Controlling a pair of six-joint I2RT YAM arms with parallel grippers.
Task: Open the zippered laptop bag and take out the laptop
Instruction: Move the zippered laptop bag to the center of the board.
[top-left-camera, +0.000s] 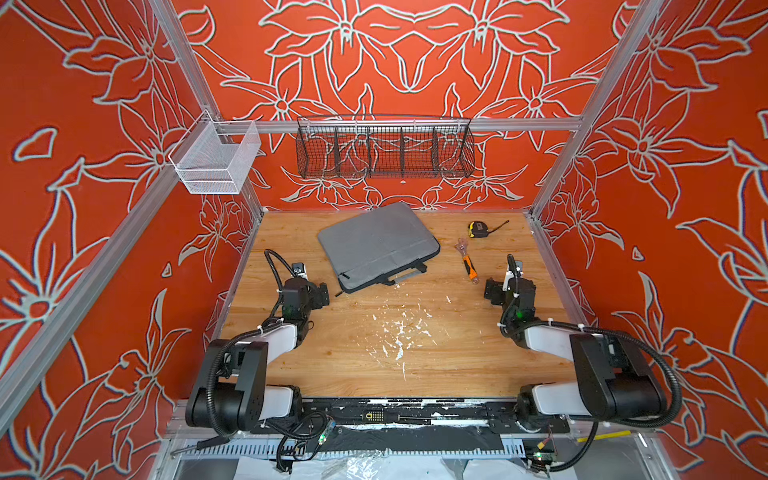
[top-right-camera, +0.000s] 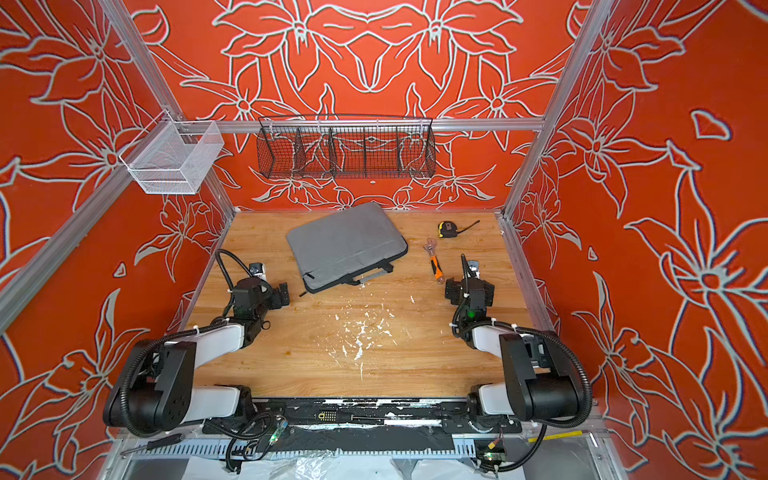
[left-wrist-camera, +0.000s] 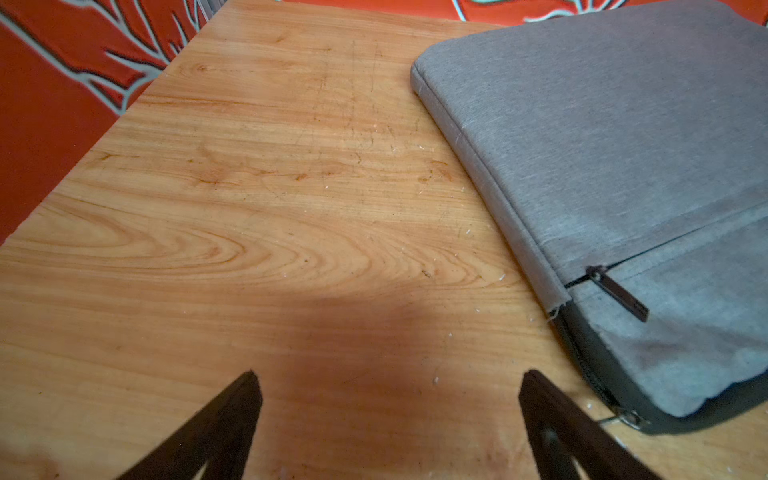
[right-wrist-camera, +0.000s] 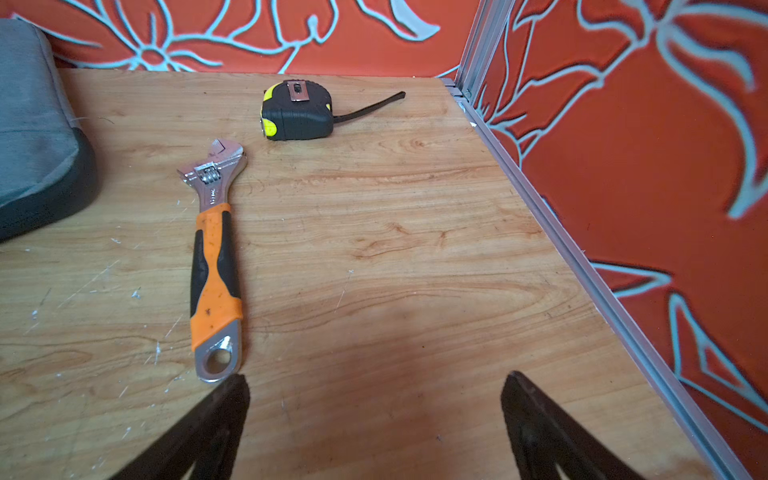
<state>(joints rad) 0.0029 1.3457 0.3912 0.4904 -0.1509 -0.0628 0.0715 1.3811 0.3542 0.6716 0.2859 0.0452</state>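
Observation:
The zippered laptop bag (top-left-camera: 378, 245) (top-right-camera: 347, 245) lies flat and zipped at the back middle of the wooden table, turned at an angle, with its black strap handles (top-left-camera: 405, 272) toward the front. Its grey fabric fills one side of the left wrist view (left-wrist-camera: 623, 145), where a dark pocket zipper pull (left-wrist-camera: 617, 293) lies near the corner. The laptop is hidden. My left gripper (top-left-camera: 321, 293) (left-wrist-camera: 388, 374) is open over bare wood, just left of the bag's near corner. My right gripper (top-left-camera: 491, 291) (right-wrist-camera: 376, 376) is open too, right of the bag, holding nothing.
An orange-handled adjustable wrench (top-left-camera: 467, 262) (right-wrist-camera: 216, 257) lies just ahead of the right gripper, with a black and yellow tape measure (top-left-camera: 480, 228) (right-wrist-camera: 297, 110) behind it. A black wire basket (top-left-camera: 384, 149) and a white mesh basket (top-left-camera: 216, 160) hang on the frame. Patterned red walls enclose three sides.

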